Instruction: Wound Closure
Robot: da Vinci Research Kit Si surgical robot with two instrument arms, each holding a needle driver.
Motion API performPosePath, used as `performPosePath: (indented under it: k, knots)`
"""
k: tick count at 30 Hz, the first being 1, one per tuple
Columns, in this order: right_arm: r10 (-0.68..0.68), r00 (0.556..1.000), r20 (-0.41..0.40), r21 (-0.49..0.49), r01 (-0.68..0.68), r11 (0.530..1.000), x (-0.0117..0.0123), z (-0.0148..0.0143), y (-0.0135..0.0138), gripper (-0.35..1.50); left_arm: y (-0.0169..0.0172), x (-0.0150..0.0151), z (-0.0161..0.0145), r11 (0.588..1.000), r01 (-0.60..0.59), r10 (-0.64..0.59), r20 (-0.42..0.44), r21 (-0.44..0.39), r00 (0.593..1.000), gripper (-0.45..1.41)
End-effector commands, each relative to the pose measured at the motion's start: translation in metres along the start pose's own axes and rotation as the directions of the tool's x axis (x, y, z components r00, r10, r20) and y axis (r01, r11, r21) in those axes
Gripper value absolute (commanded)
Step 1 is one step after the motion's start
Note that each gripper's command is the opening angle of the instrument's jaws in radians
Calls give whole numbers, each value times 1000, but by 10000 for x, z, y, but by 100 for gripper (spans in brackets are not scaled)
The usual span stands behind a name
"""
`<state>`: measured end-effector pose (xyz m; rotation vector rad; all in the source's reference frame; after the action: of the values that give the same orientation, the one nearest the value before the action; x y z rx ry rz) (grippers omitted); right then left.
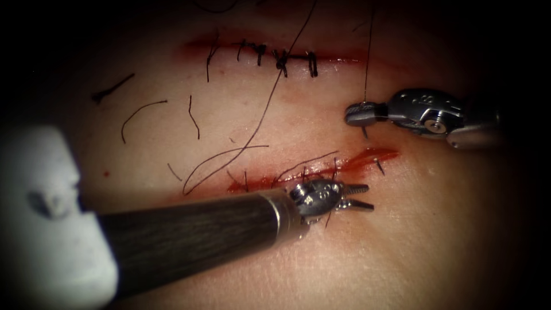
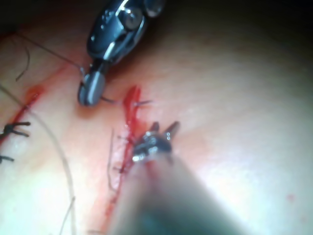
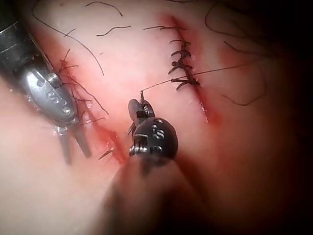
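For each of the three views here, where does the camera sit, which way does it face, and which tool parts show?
Endoscope view: above and in front of the tissue, looking down at two cuts; left tool jaws open, holding nothing; right tool shut on the needle.
Left wrist view: rides the left arm, looking along its shaft at the left tool; the right tool shows too.
Right wrist view: rides the right arm, looking along its shaft at the right tool.
Shared: both tools and the lower cut.

Your right hand (image 1: pixel 357 114) is closed on the needle (image 1: pixel 368 57) above the lower cut (image 1: pixel 321 169) in the tissue (image 1: pixel 436 229). Your left hand (image 1: pixel 359 196) sits open and empty at that cut's lower edge, beside red fluid (image 1: pixel 373 156).
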<state>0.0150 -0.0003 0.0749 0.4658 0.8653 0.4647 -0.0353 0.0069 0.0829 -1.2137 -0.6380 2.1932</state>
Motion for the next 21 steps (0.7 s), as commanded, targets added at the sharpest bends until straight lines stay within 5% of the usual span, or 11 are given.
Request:
performPosePath:
  k: [1,21]
  knots:
    - [7,1000,4,5,-7,1000,-3,8,-1,-35,0,-3,9,1000,1,-1,0,-2,1000,36]
    - [159,963,218,150,-194,969,-47,20,-25,-35,0,-3,9,1000,1,-1,3,-2,1000,36]
